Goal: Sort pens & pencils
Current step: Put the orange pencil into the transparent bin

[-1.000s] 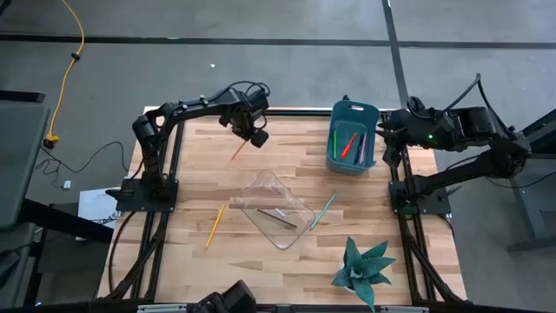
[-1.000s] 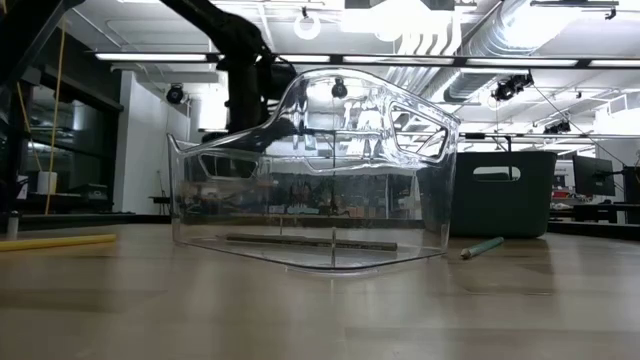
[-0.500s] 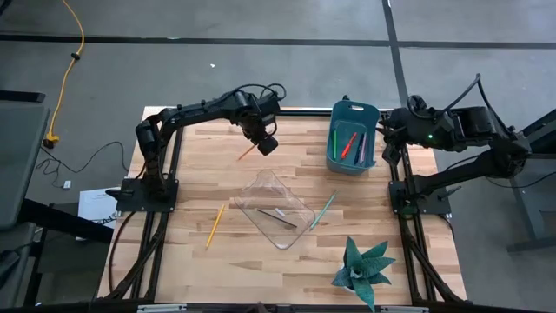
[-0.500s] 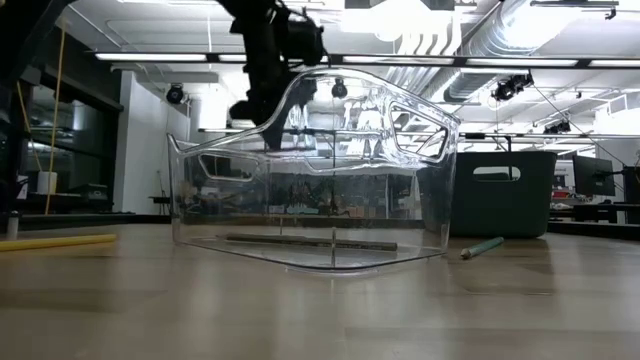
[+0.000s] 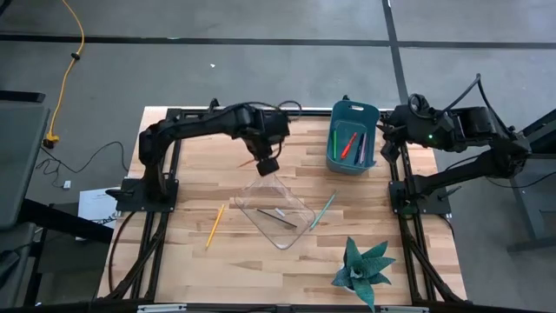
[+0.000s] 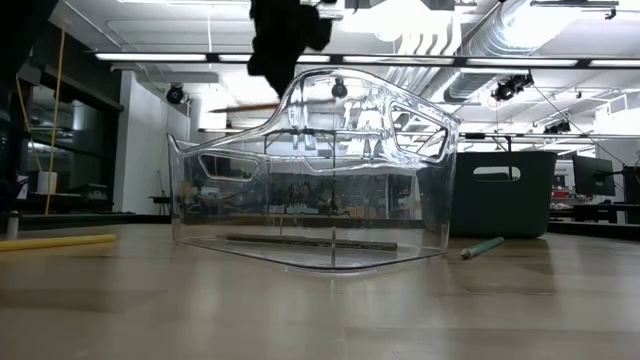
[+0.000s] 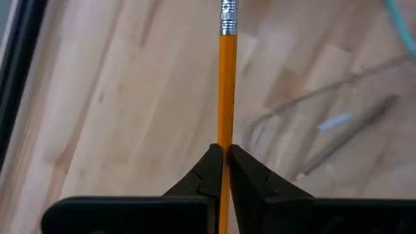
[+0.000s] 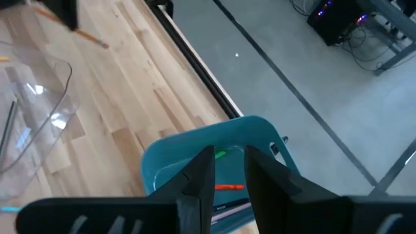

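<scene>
1. Left hand [image 5: 268, 165] hangs over the counter [image 5: 191, 183], at the far rim of the clear plastic bin [image 5: 274, 209]; fingers [image 7: 209, 170] pinched tight on a yellow-orange pencil [image 7: 226, 91], metal ferrule end pointing away from the wrist.
2. Low view: the same pencil [image 6: 243, 106] shows as a thin stick held high, level with the bin's top edge, under the dark arm.
3. A dark pen [image 5: 276, 215] lies flat on the bin floor; seen in the low view as a long grey stick [image 6: 310, 241].
4. Second yellow pencil [image 5: 214, 225] lies on the counter, left of the bin, apart from it.
5. Pale teal pencil [image 5: 323, 210] lies on the counter just right of the bin.
6. Teal basket [image 5: 352, 136] at the far right holds a red-orange pen [image 5: 350, 143] and a green pen [image 5: 334, 139].
7. Right hand [image 8: 227, 170] waits above the basket, fingers apart, gripping nothing.
8. Potted plant [image 5: 362, 269] stands at the near right corner.
</scene>
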Robot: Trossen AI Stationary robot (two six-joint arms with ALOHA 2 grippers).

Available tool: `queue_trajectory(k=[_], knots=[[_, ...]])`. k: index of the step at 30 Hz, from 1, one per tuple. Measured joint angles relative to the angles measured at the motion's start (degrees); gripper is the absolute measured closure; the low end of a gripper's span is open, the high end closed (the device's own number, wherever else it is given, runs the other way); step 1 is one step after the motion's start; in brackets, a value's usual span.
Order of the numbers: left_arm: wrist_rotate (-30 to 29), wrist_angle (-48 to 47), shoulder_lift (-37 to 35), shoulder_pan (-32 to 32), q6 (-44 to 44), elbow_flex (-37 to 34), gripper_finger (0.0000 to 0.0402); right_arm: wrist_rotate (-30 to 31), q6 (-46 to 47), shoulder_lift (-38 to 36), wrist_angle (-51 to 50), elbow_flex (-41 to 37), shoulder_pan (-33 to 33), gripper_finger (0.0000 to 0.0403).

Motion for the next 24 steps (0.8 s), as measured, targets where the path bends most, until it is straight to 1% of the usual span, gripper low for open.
queue_trajectory(k=[4, 8, 14, 19, 24], knots=[[0.0, 0.4, 0.0, -4.8, 0.3, 1.7, 0.0390, 0.0, 2.4, 0.0, 0.0, 0.0, 0.0, 0.0327], [0.1, 2.0, 0.0, -9.2, 0.4, 1.8, 0.0390, 0.0, 3.8, 0.0, 0.0, 0.0, 0.0, 0.0327], [0.1, 5.0, 0.0, -14.5, 3.4, 1.8, 0.0390, 0.0, 4.7, 0.0, 0.0, 0.0, 0.0, 0.0327], [0.6, 6.8, 0.0, -17.1, 4.0, 1.8, 0.0390, 0.0, 4.7, 0.0, 0.0, 0.0, 0.0, 0.0327], [1.0, 8.2, 0.0, -17.8, 5.9, 1.4, 0.0390, 0.0, 4.4, 0.0, 0.0, 0.0, 0.0, 0.0327]])
